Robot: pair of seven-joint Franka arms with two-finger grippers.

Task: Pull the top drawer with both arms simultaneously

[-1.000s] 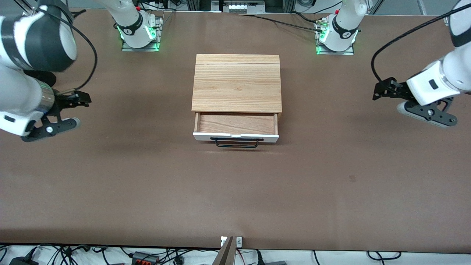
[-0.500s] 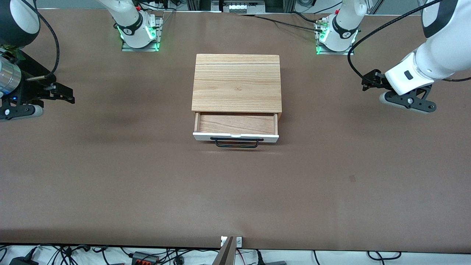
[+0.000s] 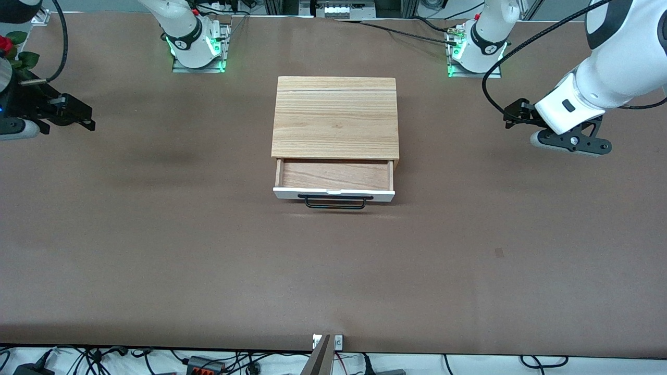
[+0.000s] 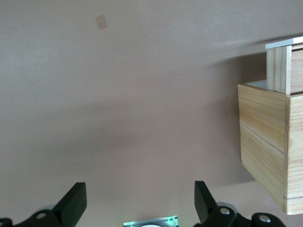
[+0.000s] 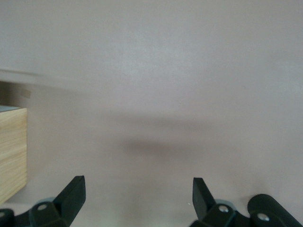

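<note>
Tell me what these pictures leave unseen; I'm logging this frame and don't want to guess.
- Lower drawer front: hidden in the front view by the pulled-out top drawer and the box casing.
- Right gripper: partly cut off by the front view's edge.
- Top drawer's handle: absent from both wrist views, which catch only a casing corner and, in the left one, part of the drawer.
- Left gripper: only the fingertips of its open jaws show in its wrist view.

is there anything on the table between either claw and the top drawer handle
Nothing visible. Bare table lies between the top drawer and both open claws: left claw and right claw, each over its own end.
</note>
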